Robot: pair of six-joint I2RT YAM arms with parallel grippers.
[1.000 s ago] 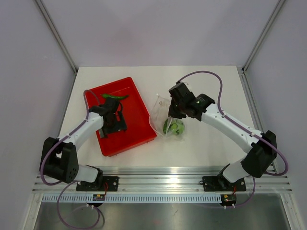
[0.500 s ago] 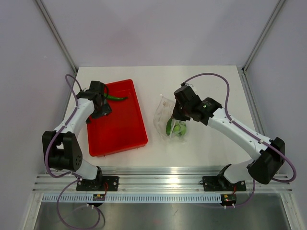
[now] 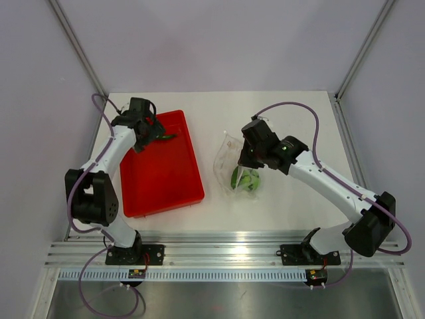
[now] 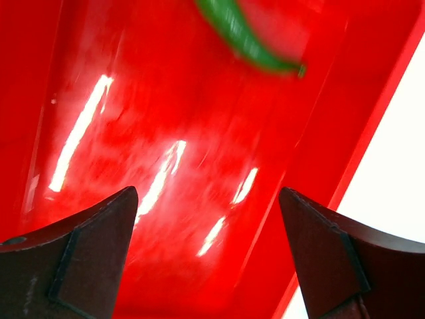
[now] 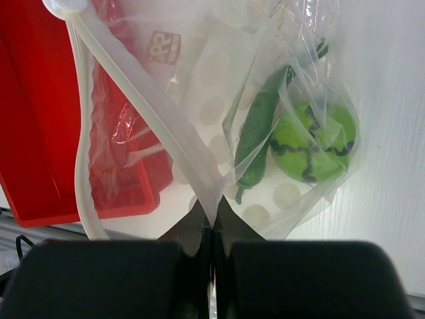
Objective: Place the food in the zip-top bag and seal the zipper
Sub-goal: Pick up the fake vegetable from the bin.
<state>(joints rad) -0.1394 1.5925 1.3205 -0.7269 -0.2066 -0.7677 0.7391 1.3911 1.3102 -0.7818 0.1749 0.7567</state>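
Right end effector [image 5: 211,224] pinches the crinkly, white-dotted clear bag [image 5: 214,74] containing green food [image 5: 312,143].

Setting: robot lab test cell. White table [image 3: 279,113] walled by plain grey panels [image 3: 219,40], metal post [image 3: 76,46] at upper left, aluminium rail [image 3: 226,247] across frame bottom.

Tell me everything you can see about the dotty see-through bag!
The bag is clear, crinkly plastic with white dots and a pale zipper strip along its mouth, which gapes open. Inside sit a lime-green ball with dark lines and a dark green pod. It rests on the white table beside the red tray. The right claw is shut on one zipper edge.
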